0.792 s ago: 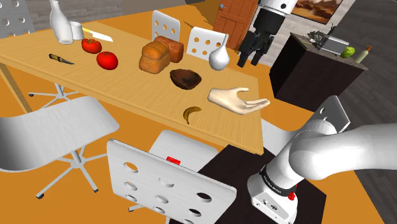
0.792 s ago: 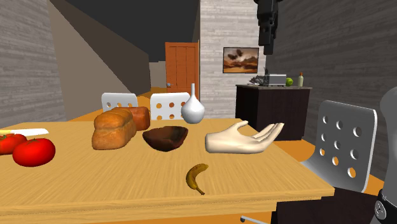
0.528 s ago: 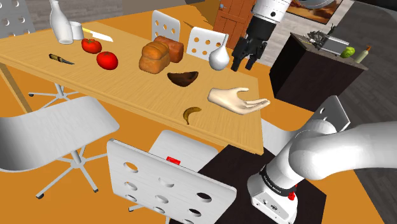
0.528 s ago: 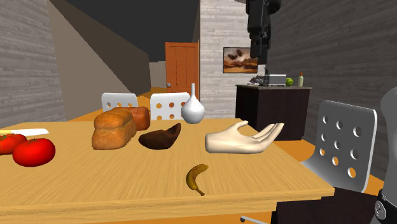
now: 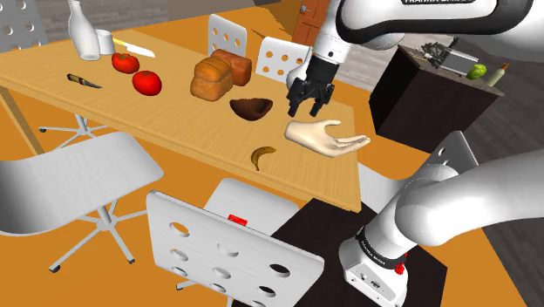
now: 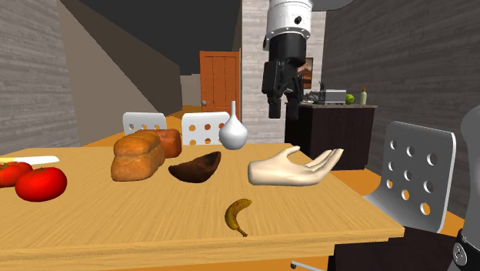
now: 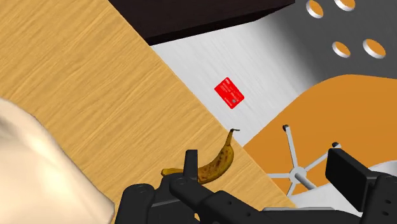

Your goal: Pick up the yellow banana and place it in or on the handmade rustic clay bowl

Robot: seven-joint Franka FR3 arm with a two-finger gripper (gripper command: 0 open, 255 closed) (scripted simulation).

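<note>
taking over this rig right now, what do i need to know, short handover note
Gripper: open and empty, in the air above the table, near the brown bowl and the pale hand model.
Banana: lying on the table near its edge, untouched, apart from the bowl.
Bowl: beside the bread loaves, looks tilted, nothing seen in it.
Done: nothing yet.
Left: lower onto the banana, grasp, lift, set it in the bowl.
</note>
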